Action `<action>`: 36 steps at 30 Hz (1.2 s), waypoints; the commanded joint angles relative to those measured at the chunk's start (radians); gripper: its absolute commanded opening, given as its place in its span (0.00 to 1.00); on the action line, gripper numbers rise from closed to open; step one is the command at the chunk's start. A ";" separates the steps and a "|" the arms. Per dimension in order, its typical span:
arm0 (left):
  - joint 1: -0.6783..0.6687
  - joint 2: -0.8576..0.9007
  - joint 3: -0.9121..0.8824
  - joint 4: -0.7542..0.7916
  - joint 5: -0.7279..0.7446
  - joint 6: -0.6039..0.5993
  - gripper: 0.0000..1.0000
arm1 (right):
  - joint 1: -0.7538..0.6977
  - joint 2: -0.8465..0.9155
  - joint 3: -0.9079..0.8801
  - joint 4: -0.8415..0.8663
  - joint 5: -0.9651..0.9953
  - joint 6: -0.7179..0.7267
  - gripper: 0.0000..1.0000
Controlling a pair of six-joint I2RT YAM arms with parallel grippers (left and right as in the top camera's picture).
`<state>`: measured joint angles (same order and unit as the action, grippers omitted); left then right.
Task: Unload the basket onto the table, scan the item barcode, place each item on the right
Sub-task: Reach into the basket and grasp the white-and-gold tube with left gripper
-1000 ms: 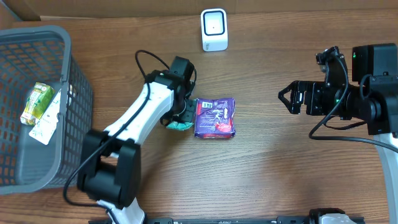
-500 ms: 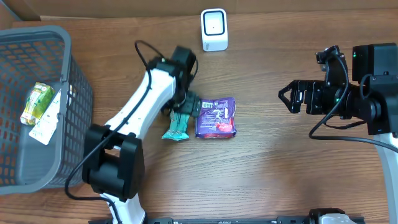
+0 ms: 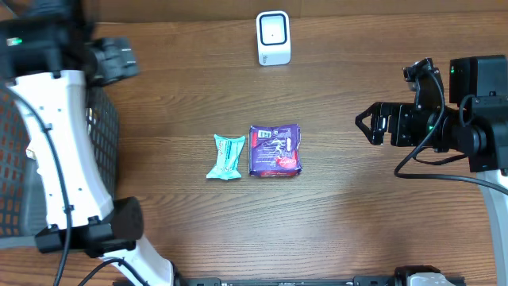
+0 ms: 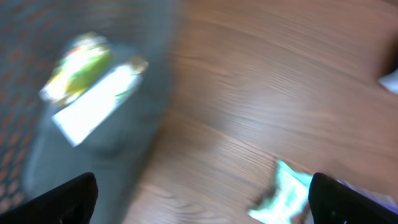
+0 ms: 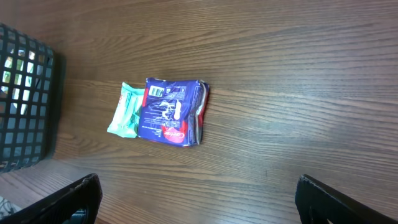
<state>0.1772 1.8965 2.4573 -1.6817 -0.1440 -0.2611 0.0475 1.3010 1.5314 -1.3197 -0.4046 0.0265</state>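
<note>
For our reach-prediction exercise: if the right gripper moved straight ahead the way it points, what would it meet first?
Probably the purple packet, with only table between it and the right gripper. Height is unclear, so it might pass above.

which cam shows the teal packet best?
Overhead. The teal packet lies whole and sharp there, just left of the purple packet. The right wrist also shows it sharp, though its edge runs against the purple one. The left wrist shows only a blurred part, cut off by the bottom edge.
</note>
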 commanded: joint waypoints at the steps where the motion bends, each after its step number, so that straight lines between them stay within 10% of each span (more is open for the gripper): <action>1: 0.180 -0.002 -0.003 -0.008 0.110 -0.024 0.98 | 0.004 -0.003 0.021 0.004 -0.005 0.000 1.00; 10: 0.432 -0.002 -0.236 0.111 0.116 0.043 0.95 | 0.004 -0.003 0.019 -0.014 0.011 -0.001 1.00; 36: 0.435 0.000 -1.048 1.136 0.171 0.399 0.89 | 0.004 0.066 0.019 -0.018 0.055 0.000 1.00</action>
<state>0.6151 1.9011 1.4612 -0.5827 0.0036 0.0605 0.0475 1.3640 1.5314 -1.3376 -0.3580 0.0261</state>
